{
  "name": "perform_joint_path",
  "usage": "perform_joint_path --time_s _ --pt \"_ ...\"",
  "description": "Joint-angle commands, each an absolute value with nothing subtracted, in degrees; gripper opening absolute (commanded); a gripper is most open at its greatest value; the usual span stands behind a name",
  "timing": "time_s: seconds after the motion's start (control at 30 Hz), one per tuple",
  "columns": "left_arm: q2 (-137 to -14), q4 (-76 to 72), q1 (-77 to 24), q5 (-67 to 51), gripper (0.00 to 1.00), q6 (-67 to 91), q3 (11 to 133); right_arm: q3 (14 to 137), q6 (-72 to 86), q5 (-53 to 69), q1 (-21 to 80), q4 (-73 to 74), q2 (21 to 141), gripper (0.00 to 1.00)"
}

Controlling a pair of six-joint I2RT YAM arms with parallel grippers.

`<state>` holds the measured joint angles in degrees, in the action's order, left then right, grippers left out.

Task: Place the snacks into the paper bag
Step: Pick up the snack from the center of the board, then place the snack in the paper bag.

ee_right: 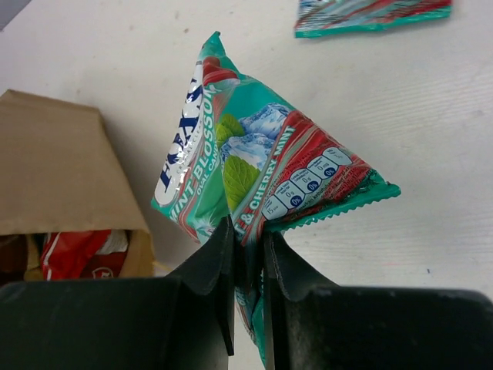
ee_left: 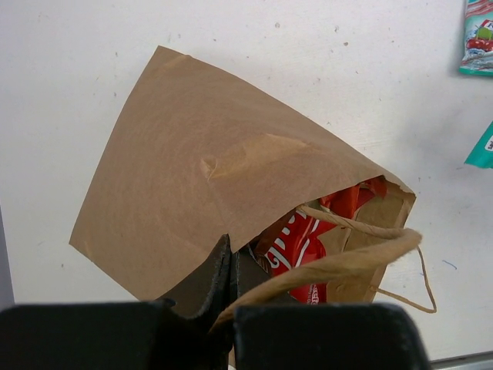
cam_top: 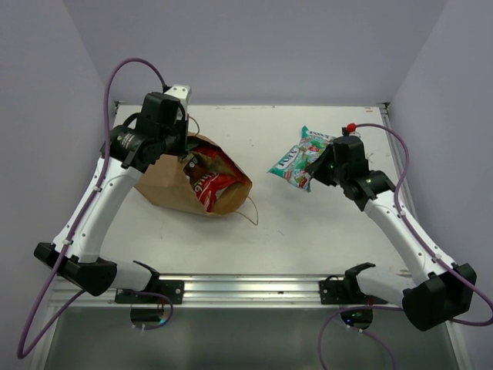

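Note:
The brown paper bag (cam_top: 166, 189) lies on its side at the left, mouth facing right. Red snack packets (cam_top: 212, 185) show inside it, also in the left wrist view (ee_left: 304, 239). My left gripper (cam_top: 183, 154) is shut on the bag's upper rim by one twisted handle (ee_left: 331, 270), holding the mouth open (ee_left: 231, 258). My right gripper (cam_top: 320, 166) is shut on the green multicoloured candy bag (cam_top: 294, 166) and holds it above the table, right of the bag's mouth (ee_right: 248, 239). The small teal packet (cam_top: 316, 137) lies on the table just behind it.
The bag's other loop handle (cam_top: 250, 212) trails on the table in front of the mouth. White walls enclose the table at the back and both sides. The metal rail (cam_top: 254, 289) with the arm bases runs along the near edge.

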<state>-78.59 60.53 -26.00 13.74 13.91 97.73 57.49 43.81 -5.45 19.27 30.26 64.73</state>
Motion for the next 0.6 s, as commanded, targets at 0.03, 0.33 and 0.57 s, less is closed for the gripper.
perform_joint_path --time_s 0.03,0.33,0.57 --pt "-78.49 57.13 -26.1 11.69 0.0 13.53 100.28 64.58 42.01 -0.71 23.19 30.67 62.75 0.0" --pt "-78.75 57.48 -26.1 10.9 0.0 13.45 100.37 76.1 39.29 2.81 34.88 30.06 65.82 0.0" --pt "-78.84 58.09 -26.19 10.9 0.0 13.53 100.63 81.29 35.78 0.62 45.25 28.13 71.36 0.0"
